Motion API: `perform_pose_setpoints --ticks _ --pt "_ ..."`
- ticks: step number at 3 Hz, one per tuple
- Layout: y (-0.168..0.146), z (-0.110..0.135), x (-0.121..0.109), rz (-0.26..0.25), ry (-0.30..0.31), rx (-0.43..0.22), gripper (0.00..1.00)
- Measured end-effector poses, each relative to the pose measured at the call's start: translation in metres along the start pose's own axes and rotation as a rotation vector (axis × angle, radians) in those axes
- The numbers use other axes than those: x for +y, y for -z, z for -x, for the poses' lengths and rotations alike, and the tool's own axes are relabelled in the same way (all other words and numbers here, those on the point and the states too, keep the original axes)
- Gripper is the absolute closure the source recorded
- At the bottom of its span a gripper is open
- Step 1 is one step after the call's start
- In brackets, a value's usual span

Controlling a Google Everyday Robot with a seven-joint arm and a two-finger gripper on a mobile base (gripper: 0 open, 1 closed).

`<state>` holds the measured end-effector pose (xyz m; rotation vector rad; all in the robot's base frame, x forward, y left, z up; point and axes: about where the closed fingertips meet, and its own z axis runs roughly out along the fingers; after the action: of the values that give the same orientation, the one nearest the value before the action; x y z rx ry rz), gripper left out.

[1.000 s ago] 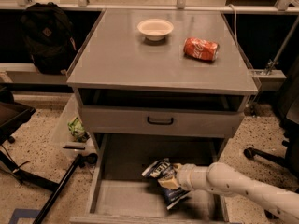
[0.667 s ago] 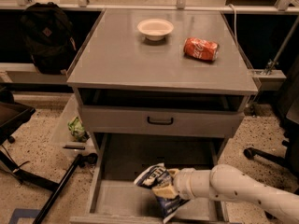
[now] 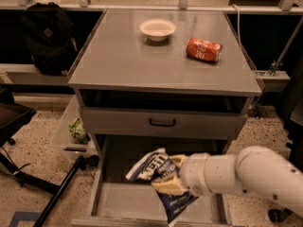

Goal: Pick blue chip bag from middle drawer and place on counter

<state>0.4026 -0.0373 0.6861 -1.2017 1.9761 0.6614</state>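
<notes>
The gripper (image 3: 169, 175) is clamping its two cream fingers (image 3: 165, 186) onto the blue chip bag (image 3: 150, 166), pinching it about midway along its length and holding it over the open middle drawer (image 3: 124, 201). Against the frame from a second ago, gripper and bag are now sitting farther left and higher over the drawer floor. The bag's white-lettered end is tipping up to the left, while its dark lower end is hanging down towards the drawer's front lip; whether it is touching the floor cannot be told. The one counter (image 3: 137, 60) is taking up the upper middle of the view, carrying the same two things in the same places as before. One arm (image 3: 258, 174) is reaching in from the lower right, lying nearly level, its thick white forearm narrowing into a ringed wrist that is pointing left at the bag; it is filling more of that corner than it was earlier. One black backpack (image 3: 47, 37) is leaning in the dark space to the left of the cabinet. Above the open drawer, one closed grey drawer front (image 3: 118, 122) is showing a single black handle (image 3: 162, 122). On the counter's right side one red soda can (image 3: 203, 49) is lying on its side, and one pale bowl (image 3: 157, 29) is standing upright near the back, apart from the can. One small green packet (image 3: 77, 129) is lying in a clear plastic bin to the left of the cabinet.
</notes>
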Motion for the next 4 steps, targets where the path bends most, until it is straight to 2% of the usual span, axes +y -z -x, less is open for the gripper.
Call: perform_pose_setpoints --ticks 1,2,3,4 --pt "0.03 0.013 0.006 -0.055 0.025 0.036 1.0" --pt "0.027 0.01 0.005 -0.054 0.022 0.034 1.0" --pt "0.044 0.029 -0.013 -0.086 0.027 0.027 1.0" --pt "0.094 0.094 -0.041 -0.177 0.06 0.02 1.0"
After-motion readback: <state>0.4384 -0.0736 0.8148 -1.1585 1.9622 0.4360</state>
